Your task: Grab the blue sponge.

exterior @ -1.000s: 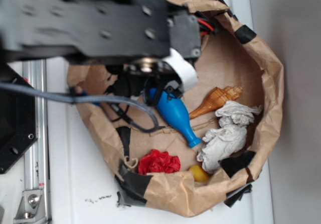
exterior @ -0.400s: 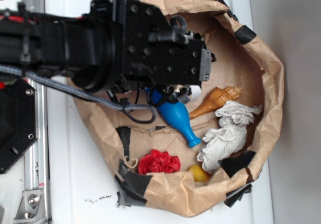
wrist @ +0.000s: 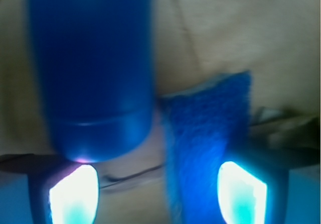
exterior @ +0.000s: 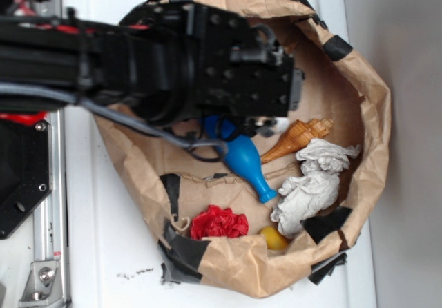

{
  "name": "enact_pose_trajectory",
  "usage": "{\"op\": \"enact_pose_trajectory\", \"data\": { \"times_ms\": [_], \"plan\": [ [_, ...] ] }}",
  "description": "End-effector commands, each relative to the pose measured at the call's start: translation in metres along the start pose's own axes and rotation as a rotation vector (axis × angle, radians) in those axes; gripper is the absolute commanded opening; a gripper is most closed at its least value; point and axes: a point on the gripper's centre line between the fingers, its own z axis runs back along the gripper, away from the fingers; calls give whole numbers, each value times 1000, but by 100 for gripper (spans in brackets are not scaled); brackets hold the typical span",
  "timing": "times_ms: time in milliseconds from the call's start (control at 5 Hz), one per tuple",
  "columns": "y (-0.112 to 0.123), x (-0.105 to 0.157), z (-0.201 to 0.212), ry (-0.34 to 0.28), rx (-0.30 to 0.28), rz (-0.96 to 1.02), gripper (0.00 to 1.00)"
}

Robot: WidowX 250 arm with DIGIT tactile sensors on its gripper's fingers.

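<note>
Hovering pincer [wrist: 158,194], jaws spread, holding nothing | flat bright-blue rectangular sponge [wrist: 208,148] stands on edge just beside the smooth blue plastic bottle [wrist: 90,68], between the two pads | likely light, soft, compressible, grippy | pinch its broad faces, clear of the bottle

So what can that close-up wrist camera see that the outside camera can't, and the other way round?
Only the wrist view shows the blue sponge, a fuzzy block sitting between the two glowing fingertips of the open gripper; outside, the arm hides it. Only the exterior view shows the whole paper bag, the seashell, the white crumpled cloth, the red crumpled thing and the yellow ball. Both show the blue bottle, which is right next to the sponge, and the brown paper underneath.
</note>
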Motion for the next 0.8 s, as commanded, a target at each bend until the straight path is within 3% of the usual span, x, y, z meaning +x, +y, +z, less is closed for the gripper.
{"op": "enact_pose_trajectory", "data": {
  "times_ms": [0, 200, 400, 600],
  "plan": [
    [5, -29, 12, 11, 52, 125, 100],
    [4, -28, 10, 13, 42, 124, 100],
    [2, -27, 8, 15, 56, 177, 0],
    [2, -27, 9, 19, 50, 168, 0]
  ]
}}
